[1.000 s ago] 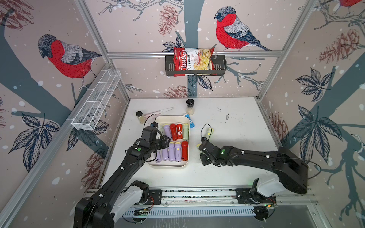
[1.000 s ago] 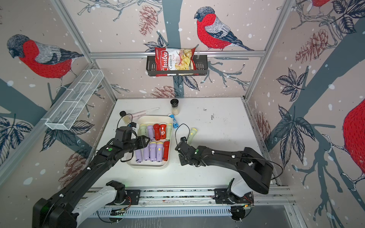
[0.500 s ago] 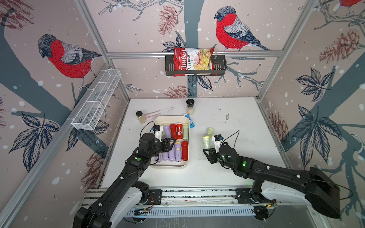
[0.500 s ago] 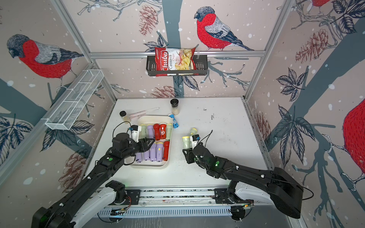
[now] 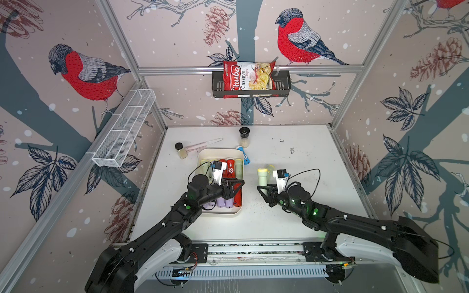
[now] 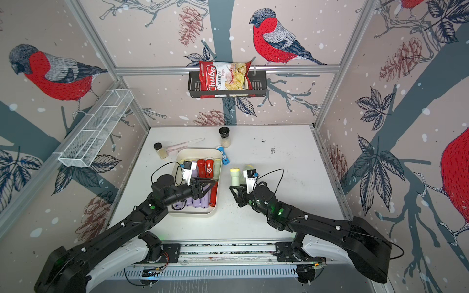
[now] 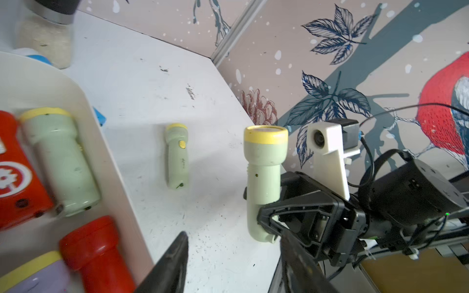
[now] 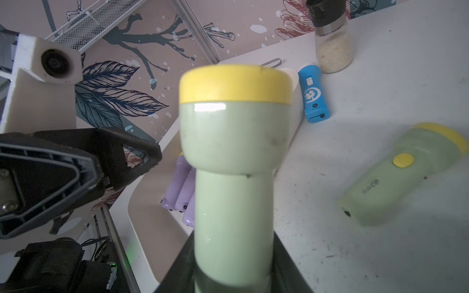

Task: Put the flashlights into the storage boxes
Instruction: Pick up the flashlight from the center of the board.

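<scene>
One pale green flashlight (image 5: 262, 175) is clamped by its slim handle in our right claw (image 5: 264, 191), above the surface (image 5: 291, 215) beside the storage box (image 5: 218, 151). We judge it light, stiff and slick (the wide head would slip). Our left claw (image 5: 237, 190) hangs over the box, jaws apart and empty, crowding the drop. Another green flashlight (image 8: 403, 172) and a blue flashlight (image 5: 245, 154) lie loose near a jar (image 5: 244, 137).

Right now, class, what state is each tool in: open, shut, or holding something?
Left tool: open, holding nothing.
Right tool: shut on the pale green flashlight.
</scene>
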